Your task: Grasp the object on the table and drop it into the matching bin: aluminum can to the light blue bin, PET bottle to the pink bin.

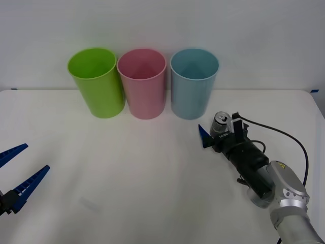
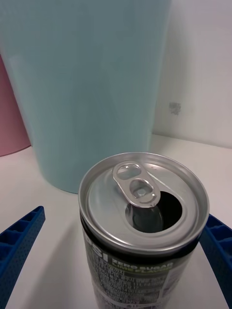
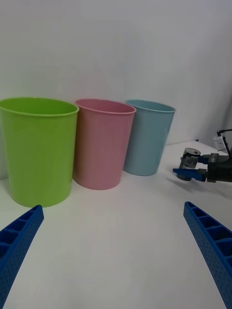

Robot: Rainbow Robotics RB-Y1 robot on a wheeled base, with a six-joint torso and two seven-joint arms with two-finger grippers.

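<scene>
The aluminum can [image 1: 221, 121] [image 2: 145, 203] [image 3: 189, 161], silver-grey with a shiny pull-tab top and an open mouth, stands upright on the white table [image 1: 127, 178], just in front of and to the right of the light blue bin [image 1: 193, 86] [image 2: 82, 87] [image 3: 147, 140]. My right gripper [image 1: 219, 128] [image 2: 125, 217] is open around the can, one blue finger on each side; a gap shows at one finger [image 2: 21, 241]. The pink bin [image 1: 143, 86] [image 3: 101, 145] stands left of the blue one. My left gripper [image 1: 36, 157] [image 3: 112, 207] waits open at the table's near left.
A lime green bin [image 1: 99, 84] [image 3: 36, 149] stands at the left end of the row, touching the pink bin. The three bins line the back of the table against a white wall. A black cable [image 1: 284, 134] loops off the right wrist.
</scene>
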